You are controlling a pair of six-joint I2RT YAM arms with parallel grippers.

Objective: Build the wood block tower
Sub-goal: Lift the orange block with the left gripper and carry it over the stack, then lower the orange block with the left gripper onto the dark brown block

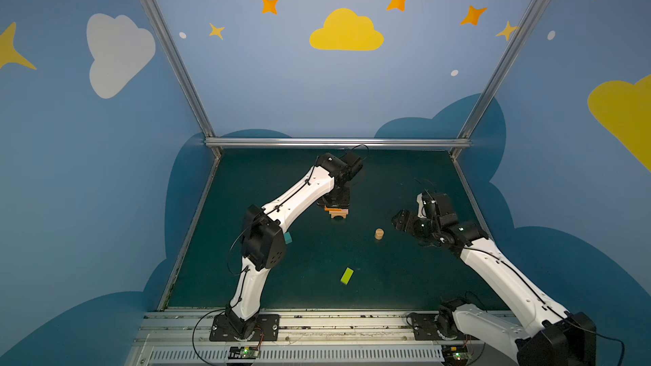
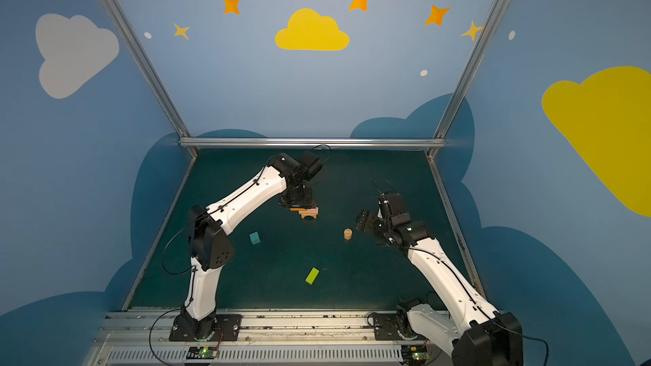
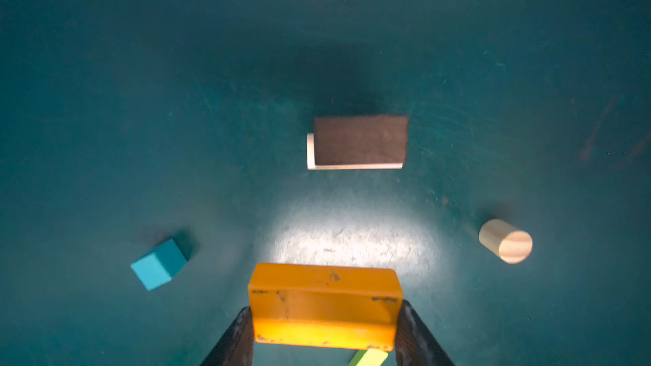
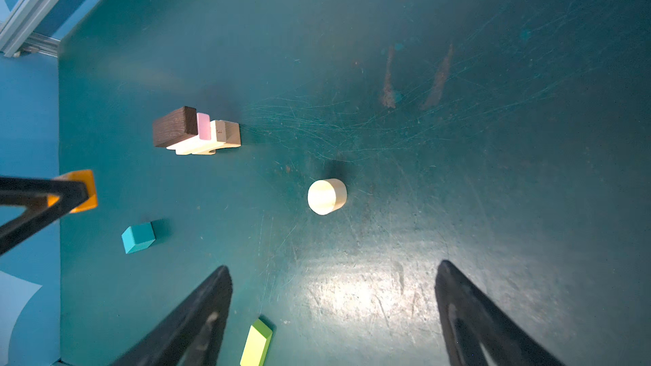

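With the left gripper (image 3: 326, 311), pinching the orange brick (image 3: 324, 286) by its two short ends, fingers pressing on both sides. Holding it in the air near the middle of both top views, right over the partly built wood block tower (image 2: 309, 214). Showing there only a thin orange edge above the tan arch (image 1: 339, 216), with the gripper body covering the rest.

Revealing more in the right wrist view: dark brown brick (image 4: 174, 126) on top, pink brick (image 4: 203, 126) under it, then tan plank (image 4: 192, 147), then the arch at the bottom. Showing there also the orange brick apart from this stack, not touching it. Giving in the left wrist view only the brown top with a pale plank edge below.

Hiding the teal cube (image 1: 288, 237) half behind the left elbow in a top view. Showing the teal cube (image 2: 254, 238) whole in a top view, left of centre on the dark green table (image 2: 281, 293). Finding the tan short cylinder (image 2: 348, 233) standing upright right of centre. Finding the lime green brick (image 2: 312, 275) lying flat lower in the frame, well apart from the others.

Reaching with the left arm from the lower left up to the centre, wrist bending downward. Stretching the right arm from the lower right corner. Spreading the right gripper (image 4: 333, 269) wide, carrying nothing, hovering just right of the cylinder and pointing toward it.
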